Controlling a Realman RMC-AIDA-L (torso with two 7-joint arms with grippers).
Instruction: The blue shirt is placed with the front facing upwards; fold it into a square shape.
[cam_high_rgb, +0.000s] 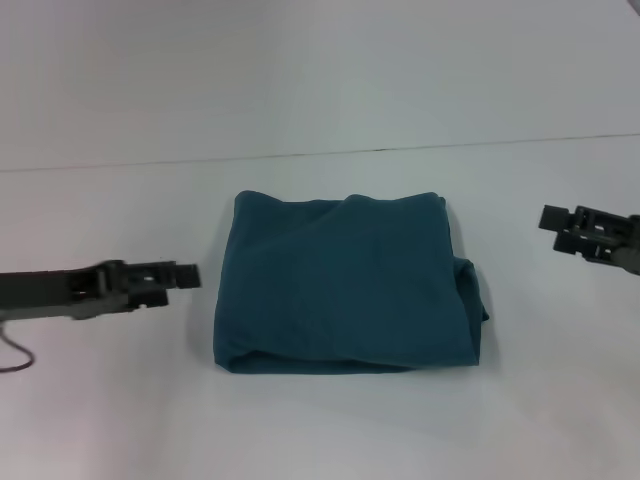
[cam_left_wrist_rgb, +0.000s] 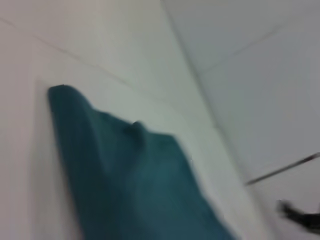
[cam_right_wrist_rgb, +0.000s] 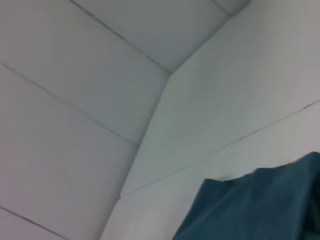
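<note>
The blue shirt (cam_high_rgb: 345, 285) lies folded into a rough square on the white table, plain teal side up, with no lettering showing. A bulge of cloth sticks out at its right edge. My left gripper (cam_high_rgb: 190, 276) hovers just left of the shirt, clear of the cloth and holding nothing. My right gripper (cam_high_rgb: 552, 220) hangs off to the right, well apart from the shirt. In the left wrist view the shirt (cam_left_wrist_rgb: 130, 185) fills the lower middle, with the right gripper (cam_left_wrist_rgb: 300, 217) small in the far corner. One corner of the shirt (cam_right_wrist_rgb: 260, 205) shows in the right wrist view.
The white table (cam_high_rgb: 330, 430) spreads all around the shirt and ends at a back edge (cam_high_rgb: 320, 153), with a pale wall behind it. A thin cable (cam_high_rgb: 15, 355) loops under the left arm.
</note>
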